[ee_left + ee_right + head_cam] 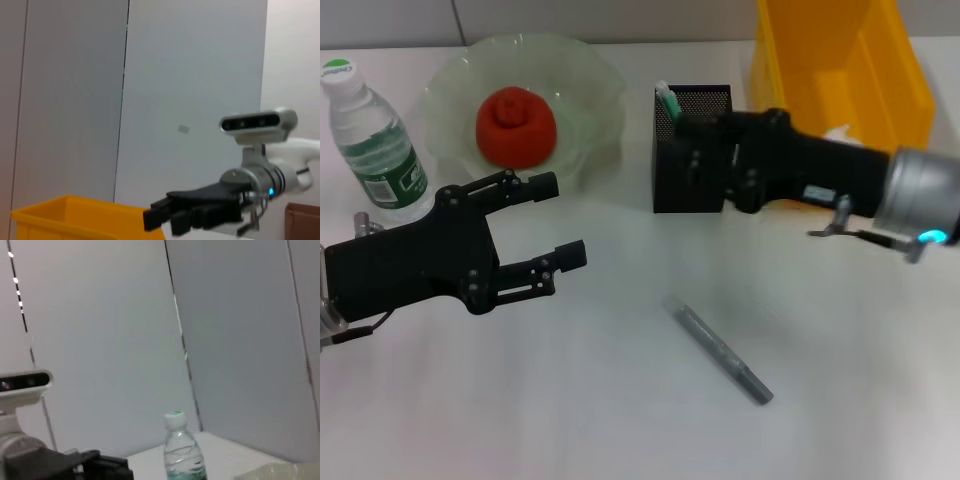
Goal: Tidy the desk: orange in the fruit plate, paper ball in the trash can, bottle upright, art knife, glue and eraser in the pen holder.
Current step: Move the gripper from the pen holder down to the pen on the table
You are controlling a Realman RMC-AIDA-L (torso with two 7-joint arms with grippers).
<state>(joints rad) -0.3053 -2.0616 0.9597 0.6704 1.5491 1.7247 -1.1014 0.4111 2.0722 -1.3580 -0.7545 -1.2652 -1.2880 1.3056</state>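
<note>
Nearest cam: slim grey art knife, lying flat on white desk, well in front of black mesh pen holder, touching nothing. Still to be put away.

Left of pen holder: pale green scalloped glass fruit plate with orange-red fruit already inside, so orange step looks done. Further left of that, clear plastic water bottle with green label and white cap, standing upright; also done.

Behind and right of pen holder: yellow plastic bin, prob the trash can; something white at its bottom, partly hidden by arm, can't tell if paper ball.

Green-and-white item sticking up from pen holder's left corner; glue or eraser, can't tell which. Other one not visible.

Right gripper up above pen holder; fingers hidden against black mesh, can't tell open or closed.

Left gripper hovering front-left of pen holder, just before fruit plate, fingers spread wide, holding nothing.

Judgement: mostly done; art knife clearly left, glue/eraser pair unconfirmed.
</note>
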